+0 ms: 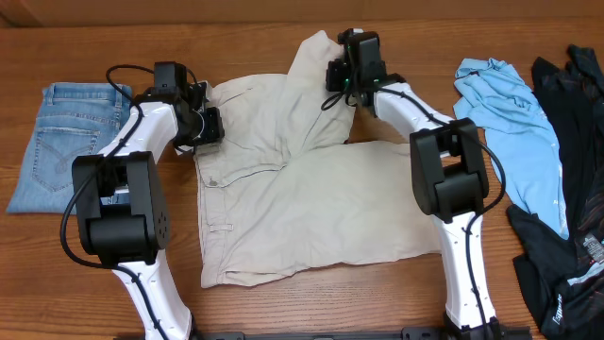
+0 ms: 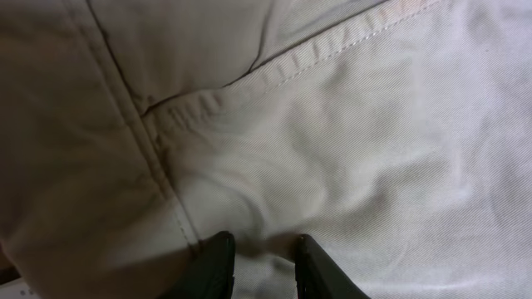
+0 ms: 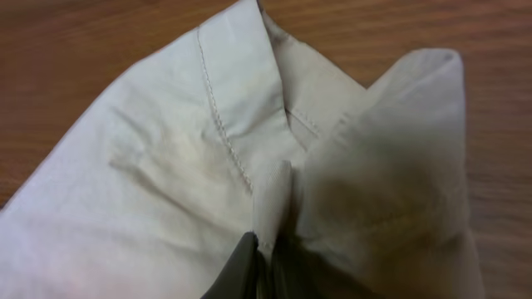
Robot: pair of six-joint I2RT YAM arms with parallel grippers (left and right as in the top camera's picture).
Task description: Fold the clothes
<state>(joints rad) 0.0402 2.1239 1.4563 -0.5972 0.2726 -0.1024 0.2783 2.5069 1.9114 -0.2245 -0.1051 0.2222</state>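
Left pincer point(image 2: 264, 264) part open, right pincer point(image 3: 264, 262) pinches shorts point(image 1: 311, 208)

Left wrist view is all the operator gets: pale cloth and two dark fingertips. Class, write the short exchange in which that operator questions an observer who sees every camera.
Operator: What cloth am I looking at?
Observer: A pair of beige shorts, spread across a wooden table. The overhead view shows the whole garment.
Operator: What is the other arm doing?
Observer: The right gripper is shut on a pinched fold of one leg of the shorts, on the far side of the table.
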